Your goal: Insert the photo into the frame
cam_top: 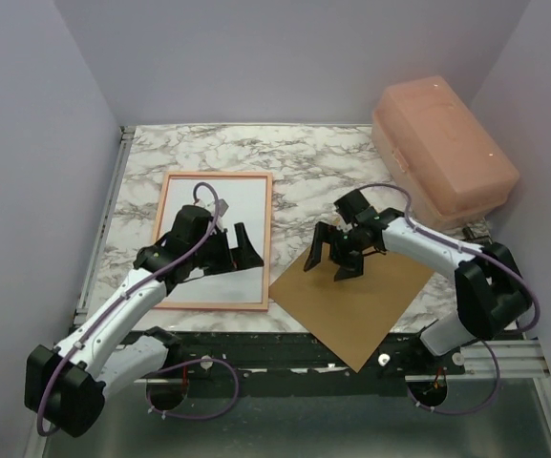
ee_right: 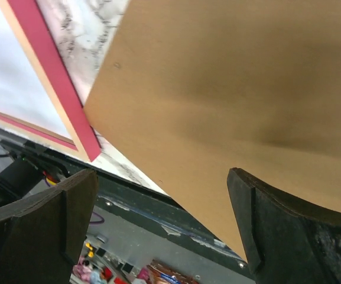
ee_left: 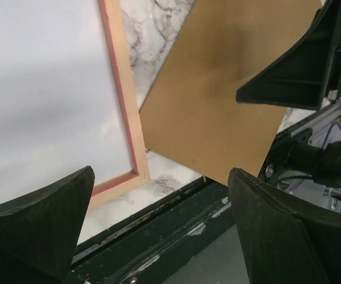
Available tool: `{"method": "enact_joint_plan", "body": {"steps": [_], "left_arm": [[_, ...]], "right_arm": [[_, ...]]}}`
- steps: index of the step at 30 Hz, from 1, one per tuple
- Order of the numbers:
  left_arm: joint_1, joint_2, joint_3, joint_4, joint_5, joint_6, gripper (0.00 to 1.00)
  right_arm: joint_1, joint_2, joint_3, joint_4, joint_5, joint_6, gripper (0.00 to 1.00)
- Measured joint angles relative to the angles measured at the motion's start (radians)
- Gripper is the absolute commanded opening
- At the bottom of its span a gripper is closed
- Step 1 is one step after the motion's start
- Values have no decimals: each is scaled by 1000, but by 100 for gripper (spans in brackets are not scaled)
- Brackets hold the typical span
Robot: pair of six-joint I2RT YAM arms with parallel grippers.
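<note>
The photo (cam_top: 242, 205) lies white side up inside the frame (cam_top: 218, 176), at 9 o'clock on the table. Both grippers gape empty: the left gripper (cam_top: 240, 250) over the frame's 5 o'clock corner, the right gripper (cam_top: 332, 260) above the brown board (cam_top: 351, 310). Next, probably, the board covers the photo, which calls for an edge grip.

From above, the left arm (cam_top: 127, 305) hides the near left part of the frame (cam_top: 268, 239) and of the photo (cam_top: 242, 200), whose underside cannot be seen. In the right wrist view the brown board (ee_right: 247, 89) runs off the top and right edges.
</note>
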Motion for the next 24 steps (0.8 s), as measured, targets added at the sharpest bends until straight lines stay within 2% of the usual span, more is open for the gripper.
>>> {"method": "enact_joint_plan", "body": {"steps": [11, 18, 24], "left_arm": [[-215, 318, 173, 65, -5, 5, 98], [-260, 543, 290, 79, -6, 42, 98], [-284, 760, 430, 61, -40, 89, 97]], "right_arm": [[-168, -341, -150, -198, 158, 64, 100], [-256, -483, -172, -333, 276, 131, 100], [-331, -516, -229, -389, 348, 169, 100]]}}
